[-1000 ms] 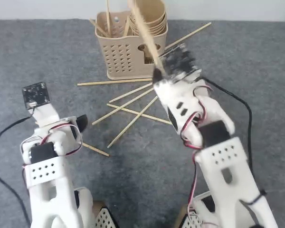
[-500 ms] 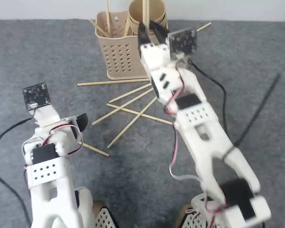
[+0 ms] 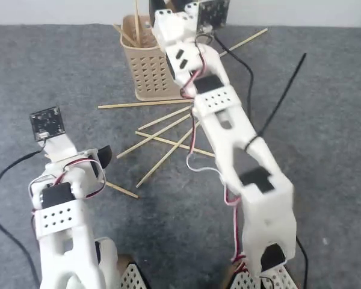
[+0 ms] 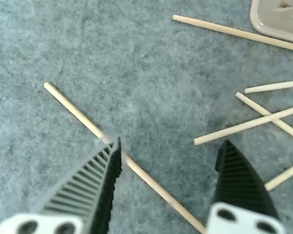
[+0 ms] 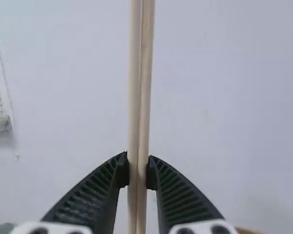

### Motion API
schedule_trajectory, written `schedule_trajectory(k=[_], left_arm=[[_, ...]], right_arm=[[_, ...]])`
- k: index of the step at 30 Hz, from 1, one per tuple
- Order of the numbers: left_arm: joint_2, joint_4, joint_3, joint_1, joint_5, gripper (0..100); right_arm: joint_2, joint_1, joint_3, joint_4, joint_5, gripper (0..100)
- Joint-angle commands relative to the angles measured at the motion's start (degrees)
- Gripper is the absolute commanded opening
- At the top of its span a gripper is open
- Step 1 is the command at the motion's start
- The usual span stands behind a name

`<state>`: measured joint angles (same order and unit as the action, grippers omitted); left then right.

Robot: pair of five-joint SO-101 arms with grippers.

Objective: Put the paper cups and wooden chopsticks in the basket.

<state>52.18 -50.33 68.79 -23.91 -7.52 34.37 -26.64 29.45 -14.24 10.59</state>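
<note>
We hold right end effector [image 5: 137,173] clamped on two chopsticks [image 5: 140,73], upright, over basket [image 3: 145,72]. Next, we judge: lower, release. Left end effector [image 4: 168,161] wide open, empty, above loose stick [image 4: 78,114] on worktop [image 4: 136,58].

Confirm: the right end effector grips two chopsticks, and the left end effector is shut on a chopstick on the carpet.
No: the left end effector is open over a chopstick on the carpet, per the left wrist view. The right end effector does grip two chopsticks.
</note>
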Motion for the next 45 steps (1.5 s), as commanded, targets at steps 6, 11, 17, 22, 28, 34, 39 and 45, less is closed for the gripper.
schedule_trajectory(k=[6, 11, 17, 22, 28, 34, 39, 45], left_arm=[[-0.09, 1.14, -0.48, -0.09, -0.44, 30], [-0.09, 1.14, -0.4, -0.09, -0.44, 30], [-0.09, 1.14, -0.4, 0.0, -0.44, 30], [-0.09, 1.14, -0.31, 0.0, -0.44, 30], [0.26, 0.79, -0.13, 3.43, 2.55, 30], [-0.18, -3.16, -5.49, 6.15, 3.16, 30], [-0.18, -10.29, -8.48, 16.97, 5.45, 30], [-0.53, -14.51, -12.26, 23.56, 5.54, 30]], right_arm=[[14.9, -0.48, 20.48, 1.19, 0.88, 1.3], [16.75, -0.22, 25.85, 12.18, 1.49, 13.5], [14.9, 0.57, 35.52, 28.62, 10.46, 16.1], [12.35, 0.22, 47.3, 51.12, 13.54, 16.2], [7.87, -0.13, 67.87, 79.25, 13.89, 16.0], [-7.96, -0.66, 66.9, 102.29, 9.14, 15.9], [-17.63, 0.66, 66.81, 116.44, 9.05, 15.9], [-24.48, 9.1, 64.09, 117.58, 8.97, 15.8]])
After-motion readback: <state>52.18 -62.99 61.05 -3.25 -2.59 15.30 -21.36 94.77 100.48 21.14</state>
